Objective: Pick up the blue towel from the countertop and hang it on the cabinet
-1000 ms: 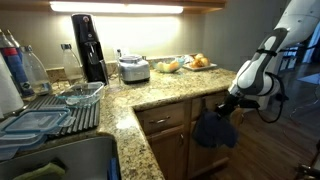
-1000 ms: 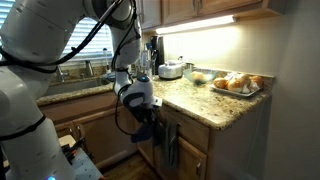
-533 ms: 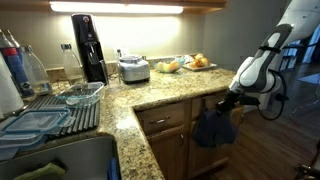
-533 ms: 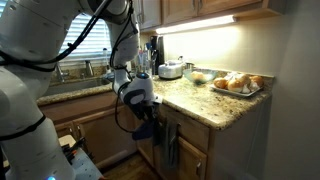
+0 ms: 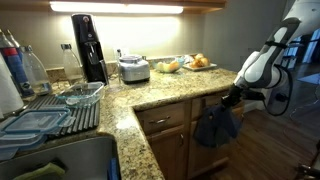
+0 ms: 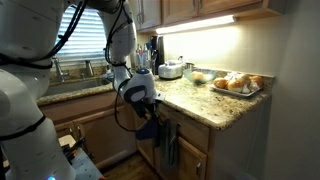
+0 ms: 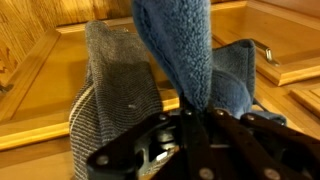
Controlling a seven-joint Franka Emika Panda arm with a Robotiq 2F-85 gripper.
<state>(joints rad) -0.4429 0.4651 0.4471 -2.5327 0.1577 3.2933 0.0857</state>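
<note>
End effector (image 7: pixel 196 110) gripping blue towel (image 7: pixel 176 45), below countertop (image 5: pixel 175 90)

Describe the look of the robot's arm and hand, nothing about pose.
The arm is glossy white, built of rounded segments with dark joints. A black cable loops off its wrist. The hand is black, with jointed metal fingers.

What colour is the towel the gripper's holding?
The towel is plain medium blue, clearest in the wrist view.

countertop (image 5: pixel 170 88): speckled tan granite, rounded edge.
cabinet (image 5: pixel 163 143): brown wood, panelled.
towel (image 5: pixel 215 127): blue, soft, bunched, hung limp just before the cabinet, below the countertop edge.
</note>
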